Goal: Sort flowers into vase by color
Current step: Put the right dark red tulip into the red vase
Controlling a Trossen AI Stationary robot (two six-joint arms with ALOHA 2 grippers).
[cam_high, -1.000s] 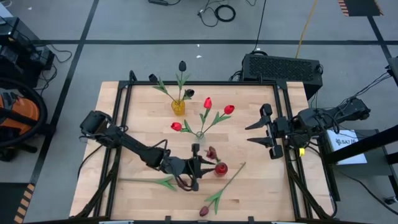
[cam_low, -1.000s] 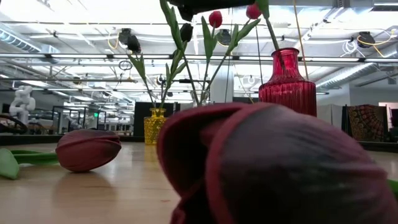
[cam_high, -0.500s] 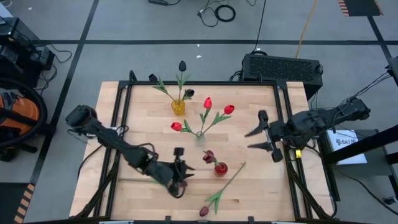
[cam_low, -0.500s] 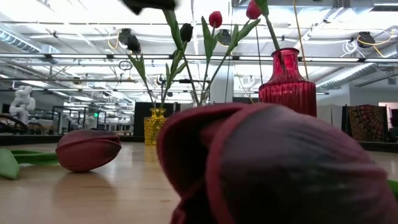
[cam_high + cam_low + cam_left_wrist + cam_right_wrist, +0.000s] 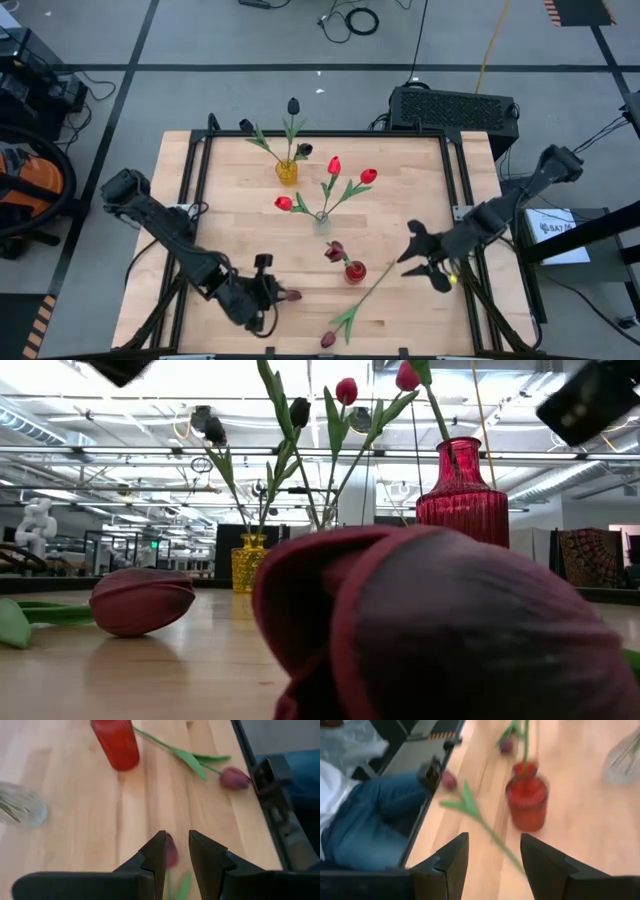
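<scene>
Left gripper is well above the table near the front edge, jaws narrow, a dark tulip just beside the tips, prob. to pick it. Right gripper, jaws wide & empty, aims at the other lying tulip near the red vase. Yellow vase has dark ones, clear vase the red ones.

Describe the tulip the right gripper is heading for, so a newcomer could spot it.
Start at the red vase near the table's front centre. A long green stem runs diagonally past its right side down to a maroon head at the front edge. This tulip lies flat and stretched out, untouched by either gripper.
</scene>
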